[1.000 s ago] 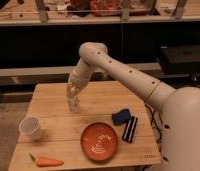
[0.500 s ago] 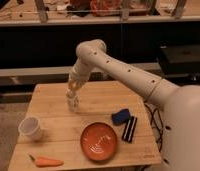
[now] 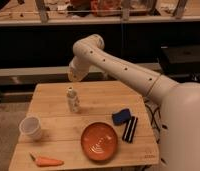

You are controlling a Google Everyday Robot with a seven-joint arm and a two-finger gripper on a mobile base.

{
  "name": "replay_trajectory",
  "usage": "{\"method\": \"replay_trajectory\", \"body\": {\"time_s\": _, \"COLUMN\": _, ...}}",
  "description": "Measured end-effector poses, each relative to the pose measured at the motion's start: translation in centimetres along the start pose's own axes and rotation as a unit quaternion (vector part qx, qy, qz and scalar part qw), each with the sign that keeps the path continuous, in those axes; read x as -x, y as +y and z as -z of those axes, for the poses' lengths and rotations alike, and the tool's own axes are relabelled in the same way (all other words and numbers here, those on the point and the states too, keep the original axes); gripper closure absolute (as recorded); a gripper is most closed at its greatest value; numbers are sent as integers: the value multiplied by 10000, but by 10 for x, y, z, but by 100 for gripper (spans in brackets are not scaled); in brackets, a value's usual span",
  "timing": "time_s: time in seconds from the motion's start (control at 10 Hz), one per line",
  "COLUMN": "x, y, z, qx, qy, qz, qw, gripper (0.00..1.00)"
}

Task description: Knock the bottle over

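Note:
The bottle [image 3: 72,99] is small and whitish with a white cap. It stands upright on the wooden table [image 3: 53,107], left of the middle and toward the back. My gripper [image 3: 72,79] hangs at the end of the white arm, just above the bottle's cap and apart from it. The arm reaches in from the right and bends down over the table's back edge.
A white cup [image 3: 31,127] stands at the left. An orange plate [image 3: 99,141] lies at the front middle, and a carrot [image 3: 45,161] at the front left. A blue sponge [image 3: 121,116] and a black striped object [image 3: 129,129] lie on the right. Dark shelving is behind the table.
The gripper has risen from down beside the bottle to just above it. The bottle still stands upright in about the same place.

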Motion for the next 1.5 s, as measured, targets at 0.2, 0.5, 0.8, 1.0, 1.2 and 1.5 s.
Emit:
{"method": "replay_trajectory", "body": {"time_s": 0.2, "x": -12, "y": 10, "z": -24, "qx": -24, "qy": 36, "qz": 56, "qw": 10000, "gripper": 100}}
{"method": "replay_trajectory", "body": {"time_s": 0.5, "x": -28, "y": 36, "z": -55, "qx": -57, "qy": -36, "qz": -126, "qw": 9999, "gripper": 100}}
{"method": "replay_trajectory", "body": {"time_s": 0.8, "x": -26, "y": 37, "z": -70, "qx": -123, "qy": -162, "qz": -273, "qw": 9994, "gripper": 100}}
{"method": "replay_trajectory", "body": {"time_s": 1.0, "x": -20, "y": 43, "z": -88, "qx": -138, "qy": -249, "qz": -471, "qw": 9985, "gripper": 100}}
{"method": "replay_trajectory", "body": {"time_s": 1.2, "x": -9, "y": 46, "z": -105, "qx": -143, "qy": -362, "qz": -645, "qw": 9972, "gripper": 100}}
{"method": "replay_trajectory", "body": {"time_s": 1.5, "x": 34, "y": 30, "z": -105, "qx": -291, "qy": -774, "qz": -593, "qw": 9948, "gripper": 100}}
